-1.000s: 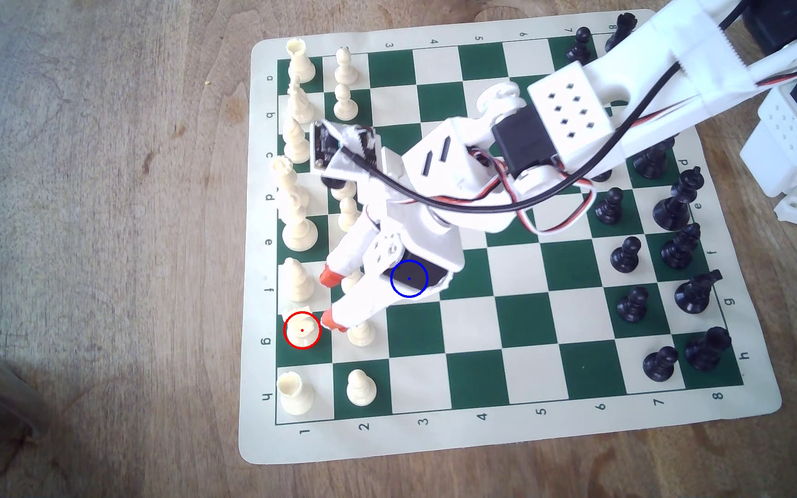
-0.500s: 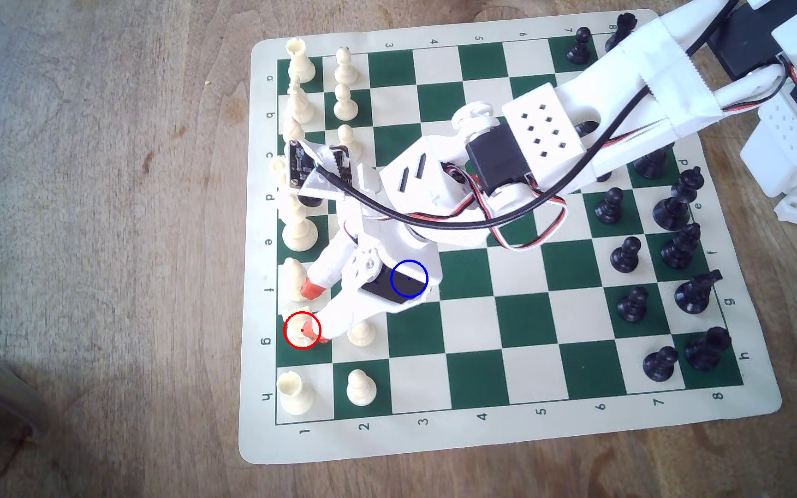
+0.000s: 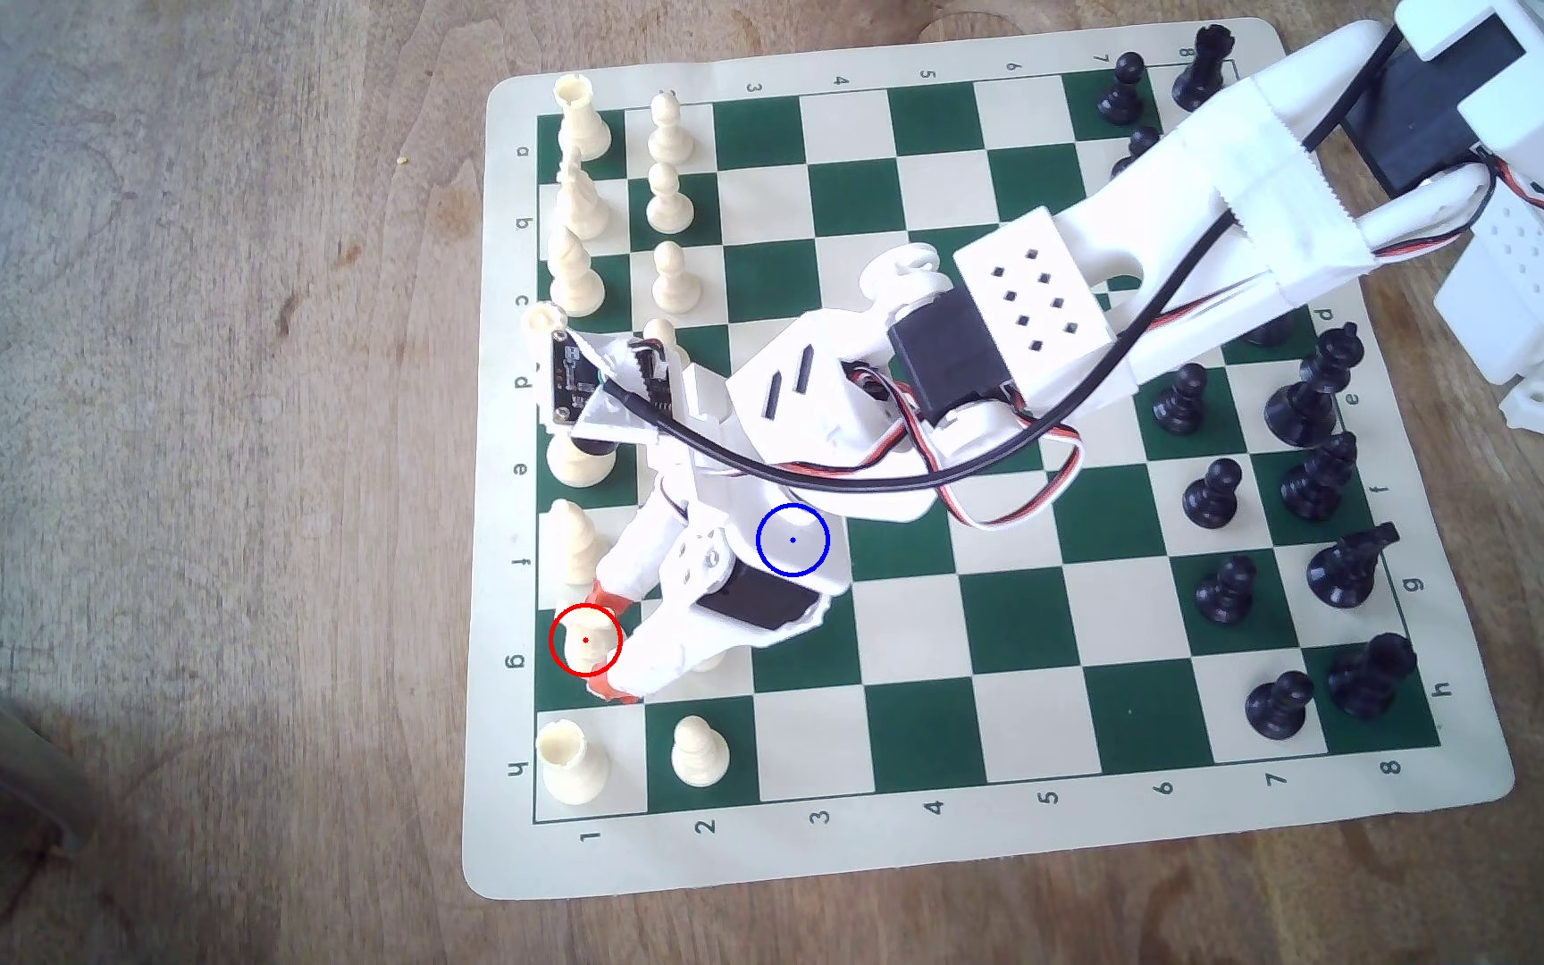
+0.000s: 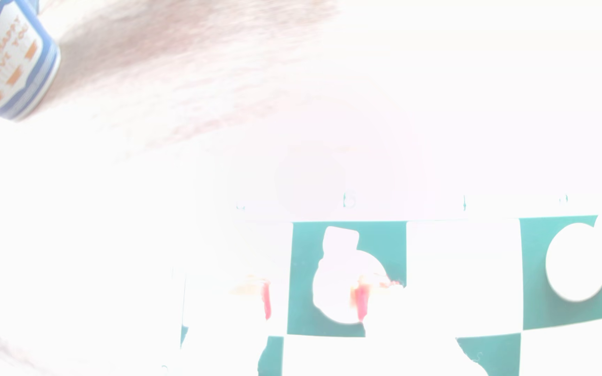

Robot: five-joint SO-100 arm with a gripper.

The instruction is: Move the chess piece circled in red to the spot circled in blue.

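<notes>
The chessboard (image 3: 982,835) is spanned by the white arm (image 3: 1075,306) from two o'clock. The gripper (image 3: 606,645) is set at the board's eight o'clock, jaws parted narrowly either side of the white knight (image 3: 584,640), ringed red. The blue-ringed spot (image 3: 792,540) is covered by the gripper.

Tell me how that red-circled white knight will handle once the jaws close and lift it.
The knight looks like rigid, light plastic, so it should not flex. Its tall body on a round base may tip if pinched off-centre. The orange-tipped gripper brackets it; the smooth surface could slip.
</notes>
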